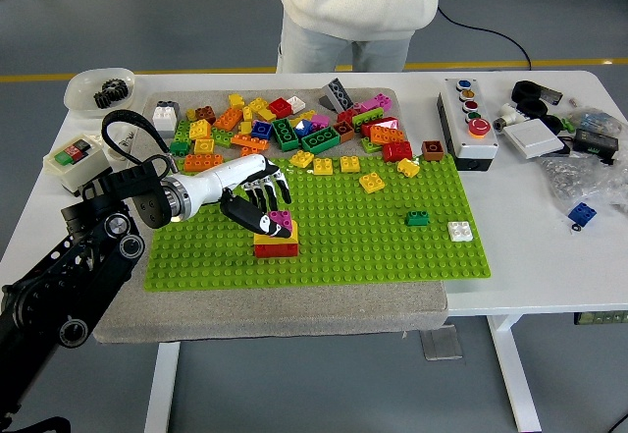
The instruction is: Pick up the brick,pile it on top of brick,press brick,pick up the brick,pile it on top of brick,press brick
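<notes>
One pink brick point(282, 220) sits under left fingers point(263, 195), atop yellow brick point(277, 240).

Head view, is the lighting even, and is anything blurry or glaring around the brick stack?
Head view: even, soft light with no harsh glare; the robot hand casts only a faint shadow on the green baseplate; the pink brick looks sharp.

One camera only, high on the robot's side, looking forward and down past the left hand point(257, 197) over the table point(549, 256).
</notes>
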Tool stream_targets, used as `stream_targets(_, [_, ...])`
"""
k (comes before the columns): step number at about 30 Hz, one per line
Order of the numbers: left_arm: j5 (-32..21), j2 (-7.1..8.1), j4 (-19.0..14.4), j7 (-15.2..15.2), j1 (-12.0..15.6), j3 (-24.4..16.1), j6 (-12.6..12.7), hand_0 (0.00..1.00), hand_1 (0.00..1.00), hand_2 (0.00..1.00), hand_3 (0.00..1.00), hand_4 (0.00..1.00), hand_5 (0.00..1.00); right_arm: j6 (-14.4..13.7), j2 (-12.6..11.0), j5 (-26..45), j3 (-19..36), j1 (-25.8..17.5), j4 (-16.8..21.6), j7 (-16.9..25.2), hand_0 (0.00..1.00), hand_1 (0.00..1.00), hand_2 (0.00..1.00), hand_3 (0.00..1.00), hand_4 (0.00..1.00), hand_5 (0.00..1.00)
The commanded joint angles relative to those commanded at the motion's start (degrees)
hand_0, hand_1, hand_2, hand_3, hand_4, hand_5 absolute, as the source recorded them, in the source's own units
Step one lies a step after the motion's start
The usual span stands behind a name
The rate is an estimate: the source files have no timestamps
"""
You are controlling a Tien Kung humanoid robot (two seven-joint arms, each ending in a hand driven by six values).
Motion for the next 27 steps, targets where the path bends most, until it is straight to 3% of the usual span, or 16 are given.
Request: stream_targets(27, [1.8, 0.16, 0.8, -1.0, -0.1, -0.2, 0.1, 0.421, 0.421, 0.434, 0.483, 0.998, 0.213, 0.1, 0.1, -0.2, 0.0, -0.1, 0.0, 0.1, 0.741, 0.645, 0.712, 0.587, 0.806, 0.374])
